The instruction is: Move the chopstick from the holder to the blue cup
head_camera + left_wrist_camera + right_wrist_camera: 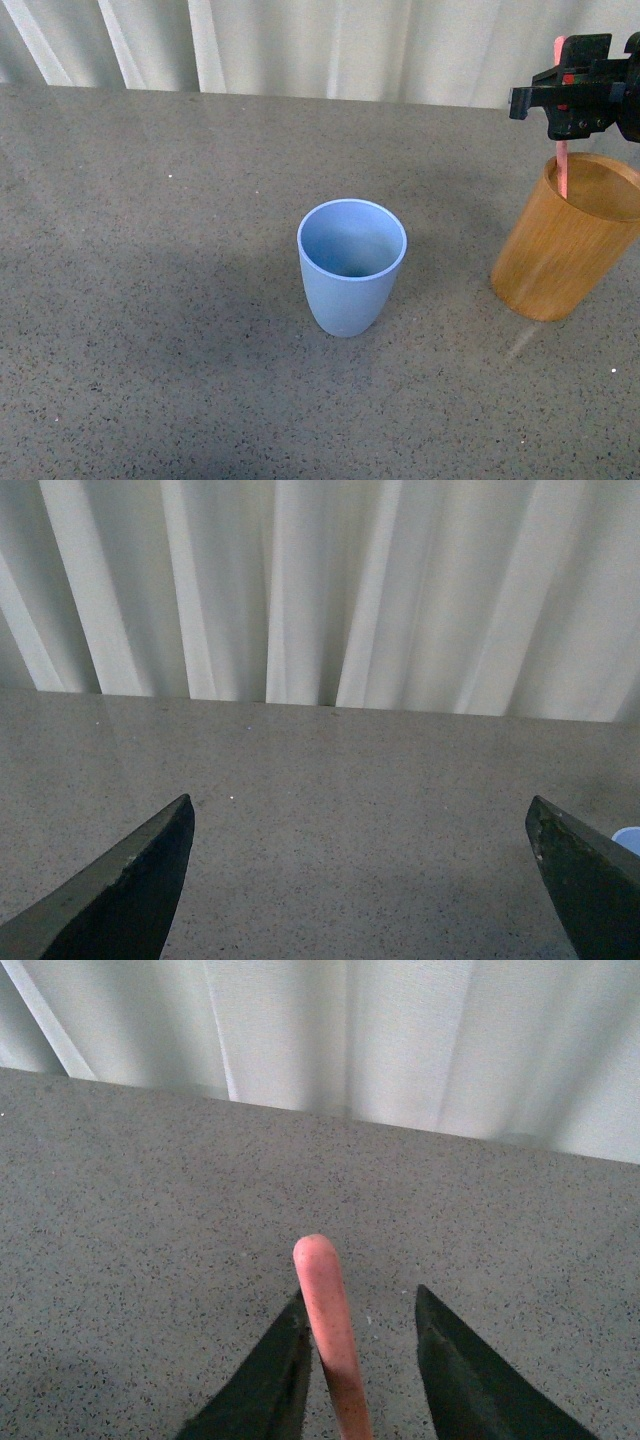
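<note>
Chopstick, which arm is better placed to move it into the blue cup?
Right. The right gripper has its jaws either side of the chopstick standing in the holder; the left gripper hangs open over bare table.

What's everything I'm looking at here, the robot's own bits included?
Blue plastic cup: one, light blue, upright at the middle of the table, nothing visible inside.
Round wooden holder: one, orange-brown, on the table to the right of the cup, apart from it.
Pink chopstick: one, pink, lower end inside the holder, top sticking up between the right arm's jaws.
Speckled stone-look table: one, grey, under everything.
Pleated curtain: one, white, behind the table's far edge.
Right arm: one, black, above the holder; jaws either side of the chopstick, one against it, a gap at the other.
Left arm: one, dark jaws wide apart over bare table, holding nothing.
</note>
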Robot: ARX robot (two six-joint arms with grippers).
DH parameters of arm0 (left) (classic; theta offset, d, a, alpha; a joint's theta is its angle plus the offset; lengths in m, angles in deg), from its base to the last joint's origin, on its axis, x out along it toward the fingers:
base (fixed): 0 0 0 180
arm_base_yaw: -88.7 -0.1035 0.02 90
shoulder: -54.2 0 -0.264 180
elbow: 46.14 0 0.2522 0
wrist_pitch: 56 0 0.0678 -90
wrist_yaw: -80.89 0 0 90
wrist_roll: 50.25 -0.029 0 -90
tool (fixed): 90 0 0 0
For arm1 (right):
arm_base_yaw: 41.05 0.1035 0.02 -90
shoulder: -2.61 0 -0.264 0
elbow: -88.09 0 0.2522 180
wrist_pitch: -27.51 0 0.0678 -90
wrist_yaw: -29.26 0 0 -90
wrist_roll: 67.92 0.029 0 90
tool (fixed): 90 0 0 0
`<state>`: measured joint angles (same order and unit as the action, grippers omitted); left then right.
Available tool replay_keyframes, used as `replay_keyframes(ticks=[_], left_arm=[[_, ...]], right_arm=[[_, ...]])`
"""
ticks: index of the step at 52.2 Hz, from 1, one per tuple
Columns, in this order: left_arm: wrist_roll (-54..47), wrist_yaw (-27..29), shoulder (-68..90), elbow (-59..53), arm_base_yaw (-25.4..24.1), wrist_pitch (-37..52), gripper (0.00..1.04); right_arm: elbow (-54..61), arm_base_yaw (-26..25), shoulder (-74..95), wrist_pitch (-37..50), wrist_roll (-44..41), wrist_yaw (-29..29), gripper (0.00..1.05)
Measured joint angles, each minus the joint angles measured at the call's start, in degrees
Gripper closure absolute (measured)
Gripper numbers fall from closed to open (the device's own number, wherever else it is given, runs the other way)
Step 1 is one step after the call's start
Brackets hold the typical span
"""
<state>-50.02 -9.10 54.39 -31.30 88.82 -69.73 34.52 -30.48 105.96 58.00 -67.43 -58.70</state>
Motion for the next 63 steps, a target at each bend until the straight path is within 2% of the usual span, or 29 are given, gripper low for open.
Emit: replay_keyframes(ticks=[5, 8, 27, 45, 53, 63], left_arm=[[0.0, 0.0, 0.0, 0.0, 0.0, 0.0, 0.07], [0.0, 0.0, 0.0, 0.0, 0.0, 0.0, 0.07], [0.0, 0.0, 0.0, 0.0, 0.0, 0.0, 0.07], [0.0, 0.0, 0.0, 0.0, 0.0, 0.0, 0.07], [0.0, 0.0, 0.0, 0.0, 0.0, 0.0, 0.07], [0.0, 0.0, 0.0, 0.0, 0.0, 0.0, 0.07]], right_arm=[[0.0, 0.1, -0.1, 0.5, -0.2, 0.0, 0.98], [0.2, 0.1, -0.3, 0.8, -0.2, 0.0, 1.02], [1.8, 0.7, -8.1, -0.3, -0.4, -0.1, 1.02], [0.5, 3.7, -19.6, -0.5, -7.3, -1.8, 1.02], [-2.9, 6.7, -24.7, -0.3, -6.5, -2.4, 1.02], [-4.7, 14.1, -26.6, -0.8, 3.0, 0.0, 1.02]])
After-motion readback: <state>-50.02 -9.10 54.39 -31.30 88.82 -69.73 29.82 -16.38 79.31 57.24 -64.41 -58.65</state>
